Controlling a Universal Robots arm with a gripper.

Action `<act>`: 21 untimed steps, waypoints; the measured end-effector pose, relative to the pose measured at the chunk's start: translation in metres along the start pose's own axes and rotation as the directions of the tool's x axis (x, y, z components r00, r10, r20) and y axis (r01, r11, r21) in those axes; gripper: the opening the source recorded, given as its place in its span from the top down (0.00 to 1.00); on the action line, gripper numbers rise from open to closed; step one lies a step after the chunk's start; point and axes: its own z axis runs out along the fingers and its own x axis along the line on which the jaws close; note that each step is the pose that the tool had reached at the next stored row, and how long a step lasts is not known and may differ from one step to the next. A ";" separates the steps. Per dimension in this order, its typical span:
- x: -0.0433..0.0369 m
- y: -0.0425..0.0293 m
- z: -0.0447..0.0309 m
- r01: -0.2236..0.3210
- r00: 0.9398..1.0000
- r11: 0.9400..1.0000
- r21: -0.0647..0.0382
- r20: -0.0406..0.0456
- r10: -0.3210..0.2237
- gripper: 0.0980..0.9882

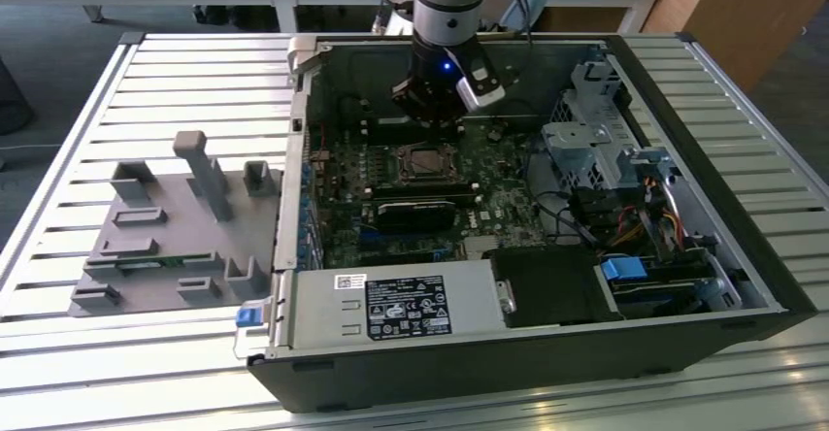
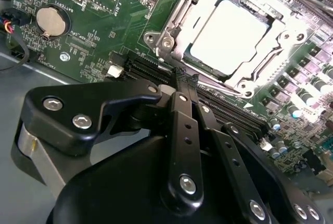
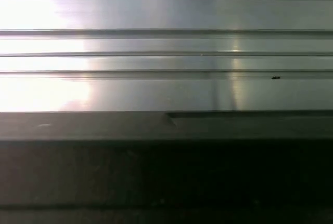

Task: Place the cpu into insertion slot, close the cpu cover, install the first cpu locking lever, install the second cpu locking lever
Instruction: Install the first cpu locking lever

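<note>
Second wrist view: gripper [image 2: 184,81] fingers drawn together, holding nothing, tips just short of the socket.

The cpu [image 2: 229,36] sits in the insertion slot [image 2: 268,23], dull silver face up, framed by the cpu cover [image 2: 179,21], which lies down flat around it. A thin locking lever [image 2: 221,86] runs along the cover's edge nearest the fingertips. A round coin battery [image 2: 50,22] lies upper left on the green motherboard [image 2: 109,26]. In the exterior view the gripper [image 1: 434,125] hangs inside the open computer case [image 1: 725,285], just above the socket [image 1: 422,162] at frame centre; a grey fixture block [image 1: 169,227] rests on the slatted table [image 1: 78,111] at left.
</note>
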 end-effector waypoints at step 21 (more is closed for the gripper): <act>-0.0032 0.0020 0.0077 0.000 1.000 1.000 0.022 0.001 0.000 0.99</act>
